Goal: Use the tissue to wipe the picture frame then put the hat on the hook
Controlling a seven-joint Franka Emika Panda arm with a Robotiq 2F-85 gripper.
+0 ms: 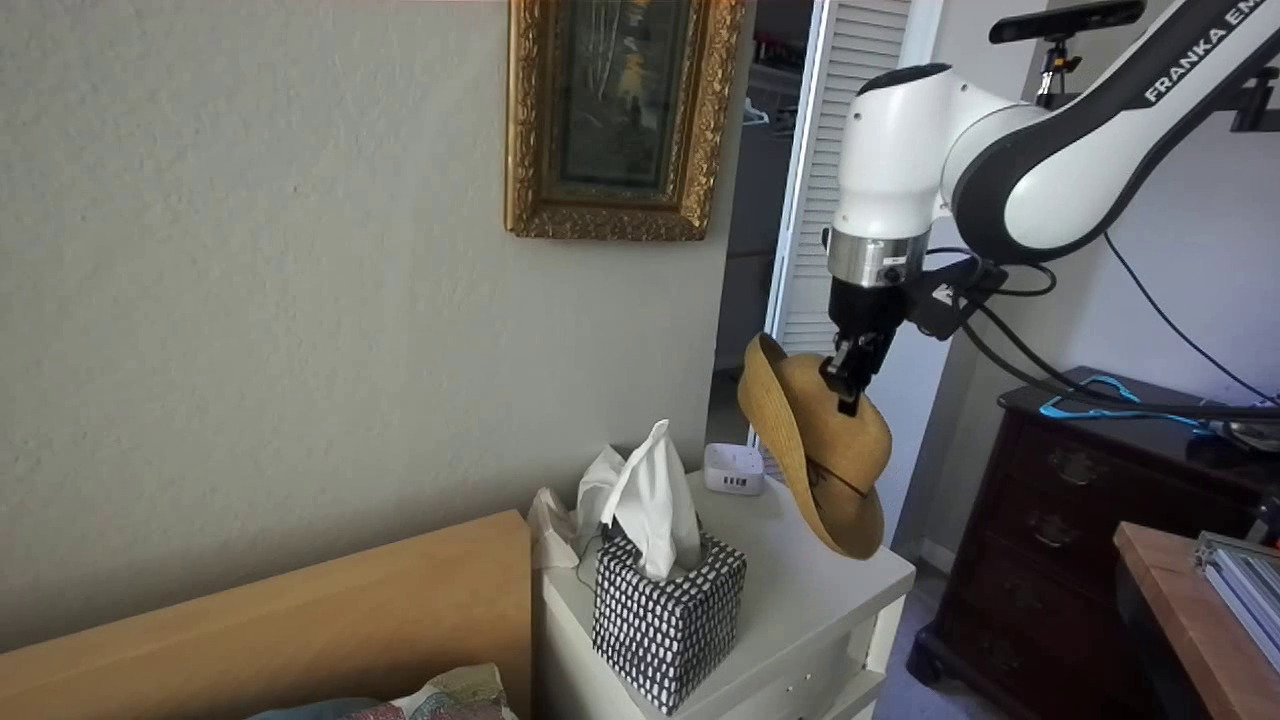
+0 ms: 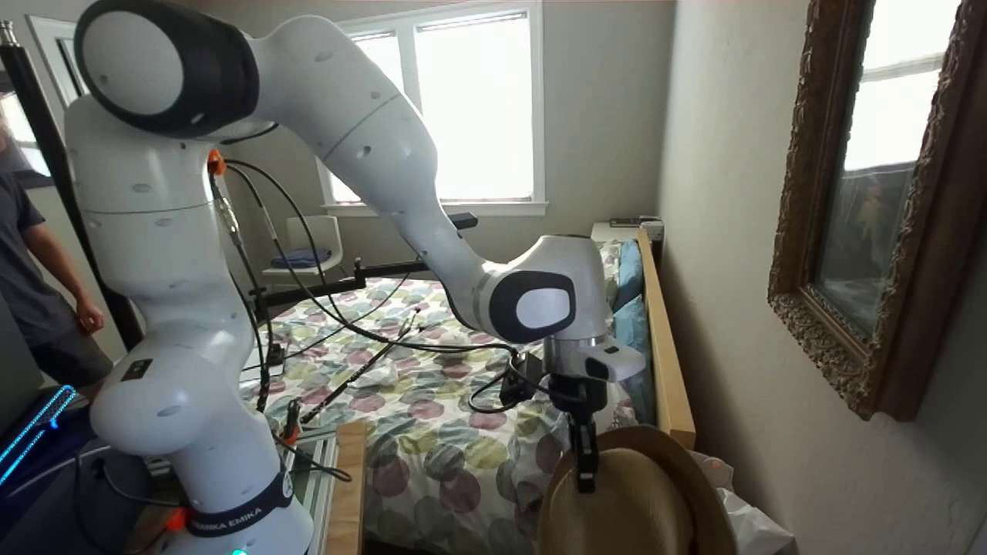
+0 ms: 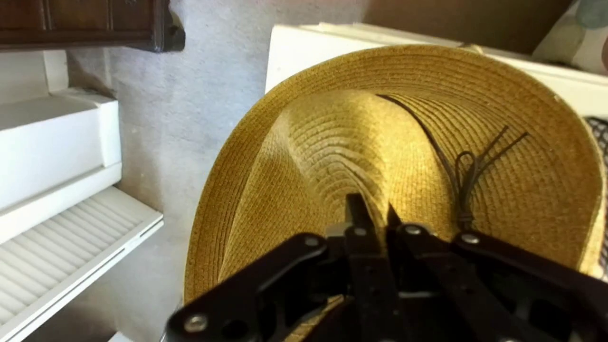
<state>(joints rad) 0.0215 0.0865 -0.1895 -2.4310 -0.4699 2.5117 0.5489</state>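
Note:
The tan straw hat (image 1: pixel 845 450) hangs tilted in the air over the right part of the white nightstand. My gripper (image 1: pixel 848 392) is shut on its crown. The hat also shows in an exterior view (image 2: pixel 632 505), cut off by the lower edge, with the fingers (image 2: pixel 586 472) at the crown. In the wrist view the jaws (image 3: pixel 373 211) pinch a fold of the hat (image 3: pixel 294 190). The gold picture frame (image 1: pixel 610 222) hangs on the wall, and also shows at the right (image 2: pixel 817 154). A white tissue (image 1: pixel 652 505) stands up from the checkered box. No wall hook is visible.
The checkered tissue box (image 1: pixel 670 620) and a small white device (image 1: pixel 733 468) stand on the nightstand (image 1: pixel 790 580). A louvered door (image 1: pixel 840 150) is behind the arm. A dark dresser (image 1: pixel 1010 580) stands at the right. The wooden headboard (image 1: pixel 300 600) is at the left.

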